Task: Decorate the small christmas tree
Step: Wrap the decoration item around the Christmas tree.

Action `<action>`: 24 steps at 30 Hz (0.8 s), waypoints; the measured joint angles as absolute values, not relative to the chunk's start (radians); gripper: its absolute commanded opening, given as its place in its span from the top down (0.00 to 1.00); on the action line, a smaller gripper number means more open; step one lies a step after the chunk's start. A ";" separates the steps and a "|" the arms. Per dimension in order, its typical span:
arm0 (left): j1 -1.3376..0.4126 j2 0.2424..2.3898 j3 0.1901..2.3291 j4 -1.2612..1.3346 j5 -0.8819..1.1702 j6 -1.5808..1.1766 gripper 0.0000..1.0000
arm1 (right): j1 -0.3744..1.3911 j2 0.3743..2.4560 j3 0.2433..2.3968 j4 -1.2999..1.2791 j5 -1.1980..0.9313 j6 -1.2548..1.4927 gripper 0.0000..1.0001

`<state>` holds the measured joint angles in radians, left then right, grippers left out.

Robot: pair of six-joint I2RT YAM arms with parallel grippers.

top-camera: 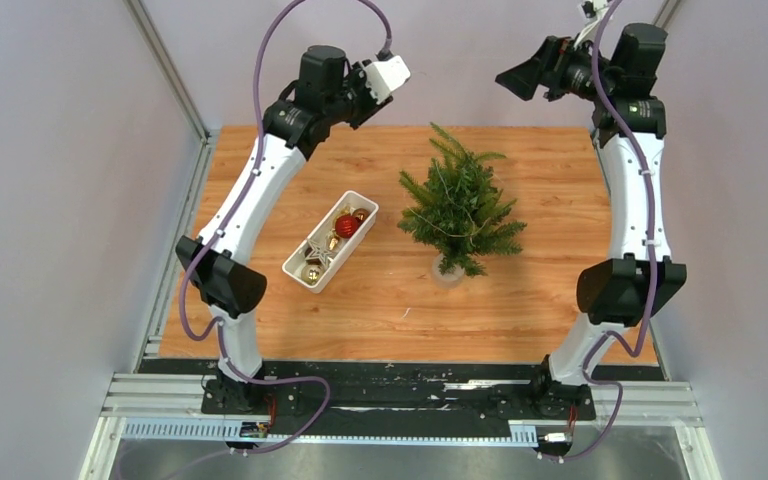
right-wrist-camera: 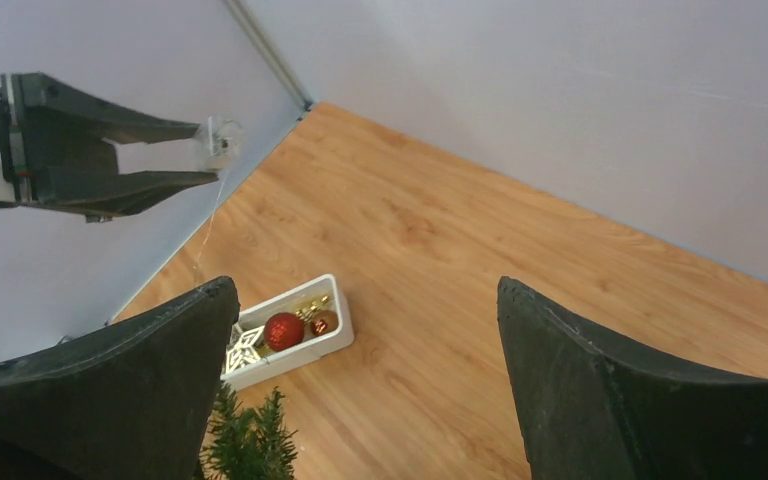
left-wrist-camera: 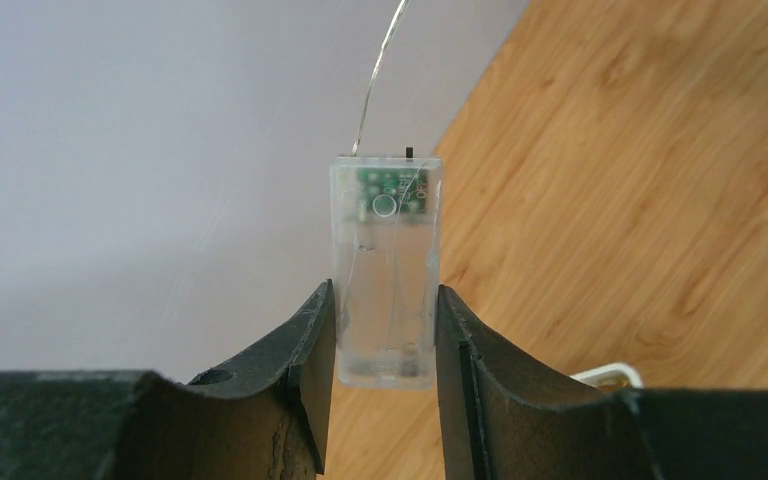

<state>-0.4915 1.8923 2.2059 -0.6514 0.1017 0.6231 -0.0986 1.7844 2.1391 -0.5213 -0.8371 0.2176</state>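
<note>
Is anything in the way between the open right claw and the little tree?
No, nothing visible. The right gripper hangs open up by the table's far right corner, and the tree stands mid-table. The tray is on the tree's other side.

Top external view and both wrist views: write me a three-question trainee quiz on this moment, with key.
1. True or false: the right hand is open and empty.
2. The left hand holds: A a ribbon; B a clear battery box trailing a thin wire; C a pine cone.
3. Fill in: the red bauble lies in the white ____, left of the small christmas tree.
Key: 1 true; 2 B; 3 tray.
</note>
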 measured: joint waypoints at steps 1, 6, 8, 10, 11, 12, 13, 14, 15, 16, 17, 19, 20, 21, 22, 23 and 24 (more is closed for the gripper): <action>-0.493 1.909 2.230 -0.657 0.141 0.611 1.00 | -0.097 1.794 2.128 -0.505 -0.866 0.225 0.00; -0.521 1.945 2.288 -0.646 0.239 0.588 1.00 | -0.092 1.827 2.102 -0.358 -0.981 0.315 0.00; -0.545 1.947 2.288 -0.637 0.258 0.590 1.00 | -0.092 1.855 2.100 -0.265 -1.017 0.385 0.00; -0.566 1.952 2.288 -0.621 0.270 0.590 1.00 | -0.092 1.891 2.100 -0.196 -1.034 0.445 0.00; -0.576 1.957 2.288 -0.607 0.276 0.589 1.00 | -0.093 1.912 2.100 -0.172 -1.034 0.472 0.01; -0.584 1.962 2.288 -0.598 0.280 0.589 1.00 | -0.093 1.935 2.096 -0.150 -1.033 0.497 0.02; -0.591 1.967 2.288 -0.590 0.282 0.591 1.00 | -0.093 1.953 2.086 -0.136 -1.031 0.517 0.03; -0.598 1.972 2.288 -0.583 0.284 0.603 1.00 | -0.093 1.968 2.076 -0.125 -1.031 0.531 0.03; -0.603 1.977 2.288 -0.580 0.284 0.618 1.00 | -0.093 1.989 2.065 -0.112 -1.034 0.553 0.01; -0.609 1.981 2.288 -0.578 0.281 0.645 1.00 | -0.093 2.002 2.062 -0.105 -1.037 0.568 0.00; -0.613 1.983 2.284 -0.576 0.277 0.673 1.00 | -0.094 2.023 2.062 -0.097 -1.048 0.585 0.00; -0.620 1.983 2.265 -0.567 0.262 0.756 1.00 | -0.098 2.051 2.064 -0.084 -1.067 0.606 0.00; -0.622 1.982 2.247 -0.556 0.252 0.809 1.00 | -0.100 2.056 2.064 -0.085 -1.075 0.608 0.00; -0.622 1.981 2.227 -0.545 0.241 0.851 1.00 | -0.102 2.056 2.064 -0.088 -1.080 0.606 0.00; -0.623 1.980 2.206 -0.535 0.228 0.897 1.00 | -0.104 2.054 2.064 -0.088 -1.088 0.596 0.00; -0.625 1.980 2.181 -0.525 0.213 0.945 1.00 | -0.104 2.047 2.064 -0.093 -1.096 0.582 0.00; -0.626 1.980 2.159 -0.519 0.198 0.992 1.00 | -0.104 2.039 2.064 -0.102 -1.103 0.565 0.01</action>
